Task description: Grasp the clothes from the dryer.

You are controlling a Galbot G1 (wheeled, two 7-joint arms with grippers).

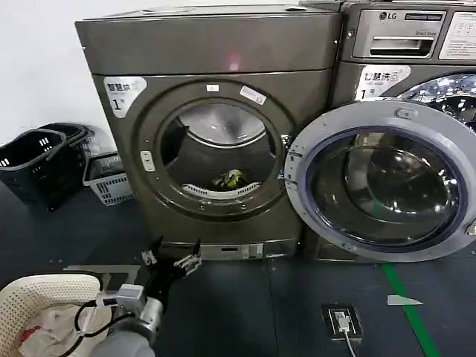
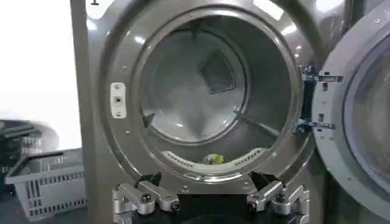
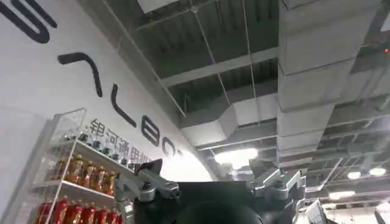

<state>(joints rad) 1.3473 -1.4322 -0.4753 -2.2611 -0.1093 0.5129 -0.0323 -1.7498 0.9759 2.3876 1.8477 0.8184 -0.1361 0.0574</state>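
From the head camera, I am seeing the dryer [image 1: 212, 134], bronze-grey sheet metal with a round porthole, standing with its silver-rimmed glass door [image 1: 383, 190] swung wide. The clothes [image 1: 229, 178], a small crumpled yellow-green bundle, are lying on the drum floor just behind the front lip. My left gripper [image 1: 172, 260] is hovering low before the machine, fingers spread and holding nothing. A white perforated basket [image 1: 41, 297] is holding pale cloth beside my arm.

From the left wrist, I am looking into the smooth steel drum [image 2: 201, 91]; the clothes [image 2: 213, 159] are sitting at its bottom edge, beyond the left gripper [image 2: 210, 198].

From the right wrist, the right gripper [image 3: 210, 185] is pointing up at ceiling ducts, released and empty.
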